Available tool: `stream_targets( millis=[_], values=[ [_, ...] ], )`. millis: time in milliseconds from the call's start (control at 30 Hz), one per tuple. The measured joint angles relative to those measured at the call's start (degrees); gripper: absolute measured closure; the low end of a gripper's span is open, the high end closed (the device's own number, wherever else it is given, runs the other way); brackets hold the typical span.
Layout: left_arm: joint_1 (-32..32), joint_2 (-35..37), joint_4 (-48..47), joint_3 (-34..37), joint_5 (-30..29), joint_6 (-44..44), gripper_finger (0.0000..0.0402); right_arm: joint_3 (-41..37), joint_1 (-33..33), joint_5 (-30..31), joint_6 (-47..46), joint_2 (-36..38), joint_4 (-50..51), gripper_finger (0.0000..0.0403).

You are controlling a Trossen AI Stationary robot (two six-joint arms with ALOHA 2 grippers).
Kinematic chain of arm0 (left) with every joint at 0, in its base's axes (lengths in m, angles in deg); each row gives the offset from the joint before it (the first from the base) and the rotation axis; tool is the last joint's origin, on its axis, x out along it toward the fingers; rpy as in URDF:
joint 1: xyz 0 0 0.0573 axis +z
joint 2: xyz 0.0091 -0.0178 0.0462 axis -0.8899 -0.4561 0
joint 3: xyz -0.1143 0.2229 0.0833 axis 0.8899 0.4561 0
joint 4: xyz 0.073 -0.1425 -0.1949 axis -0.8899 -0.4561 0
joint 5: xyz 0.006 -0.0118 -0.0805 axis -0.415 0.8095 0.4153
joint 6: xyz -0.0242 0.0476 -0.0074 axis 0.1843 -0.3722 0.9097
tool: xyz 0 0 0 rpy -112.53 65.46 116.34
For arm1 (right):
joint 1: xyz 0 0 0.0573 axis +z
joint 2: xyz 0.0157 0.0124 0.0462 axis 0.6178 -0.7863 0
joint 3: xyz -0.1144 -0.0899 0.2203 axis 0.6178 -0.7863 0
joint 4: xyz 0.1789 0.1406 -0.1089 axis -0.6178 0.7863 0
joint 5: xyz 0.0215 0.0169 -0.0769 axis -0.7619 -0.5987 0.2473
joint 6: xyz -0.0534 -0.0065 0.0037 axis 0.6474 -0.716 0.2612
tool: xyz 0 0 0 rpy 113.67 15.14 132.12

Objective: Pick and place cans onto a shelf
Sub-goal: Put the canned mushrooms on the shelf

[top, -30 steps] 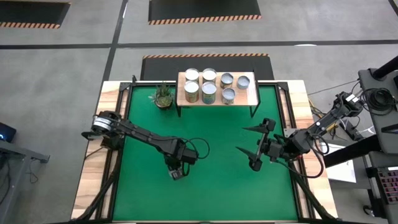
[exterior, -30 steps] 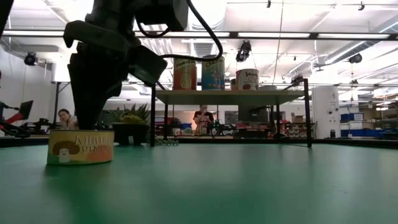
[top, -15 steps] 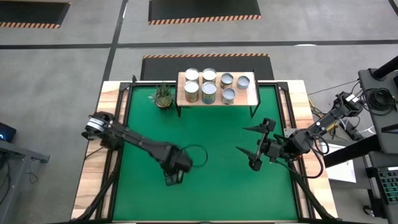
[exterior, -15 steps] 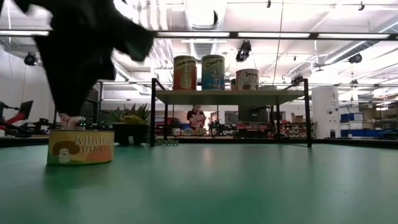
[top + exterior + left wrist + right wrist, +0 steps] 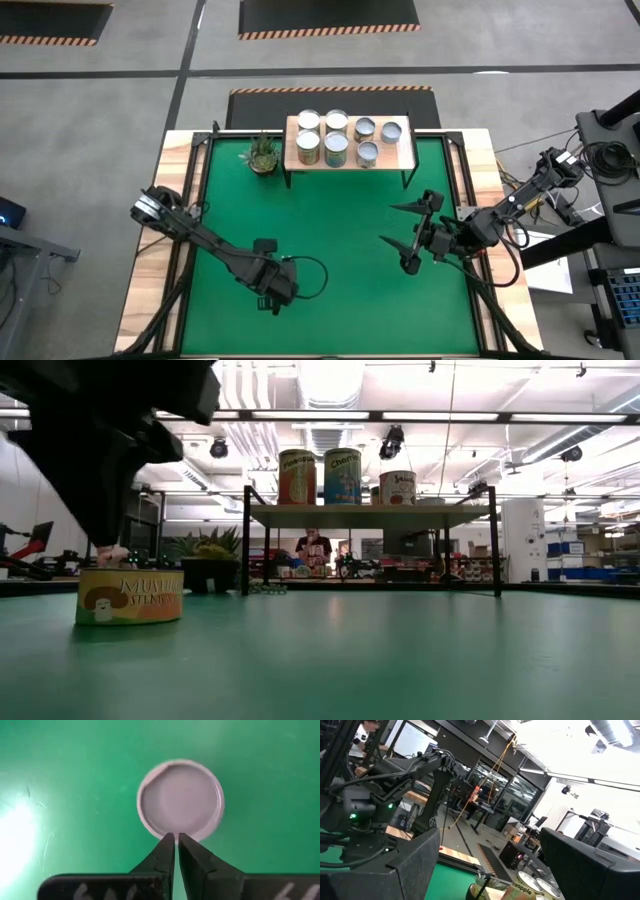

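A short can (image 5: pixel 180 800) with a plain silver top and a yellowish mushroom label (image 5: pixel 130 596) stands upright on the green mat (image 5: pixel 340 290) near its front left. My left gripper (image 5: pixel 175 836) hangs over it, fingers shut and pointing down at the near side of its rim. In the low view the gripper (image 5: pixel 100 538) ends a little above the can's top. In the high view my left gripper (image 5: pixel 268 298) hides the can. Several cans (image 5: pixel 335 148) stand on the pale wood shelf (image 5: pixel 402 150) at the far edge. My right gripper (image 5: pixel 402 238) is open and empty at the mat's right.
A small potted plant (image 5: pixel 262 153) stands left of the shelf. The shelf's black legs (image 5: pixel 246 550) rest on the mat's far part. The mat's middle lies bare between the two arms. A person (image 5: pixel 316 550) shows in the room behind the shelf.
My left gripper has moved toward the table's near edge and a little to the left, coming over the short can. The can has stayed where it was.
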Motion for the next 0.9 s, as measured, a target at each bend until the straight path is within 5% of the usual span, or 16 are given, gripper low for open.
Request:
stream_targets(
  millis=[533,900],
  values=[
    [-1.68,-0.44,6.85,6.5,1.44,2.06,0.0401,0.07,0.0,-0.02,1.34,0.0,0.02,0.0074],
    [3.3,-0.41,17.07,5.26,-18.34,-9.26,0.0402,0.09,0.0,0.0,0.14,0.0,1.03,0.0074]
  ],
)
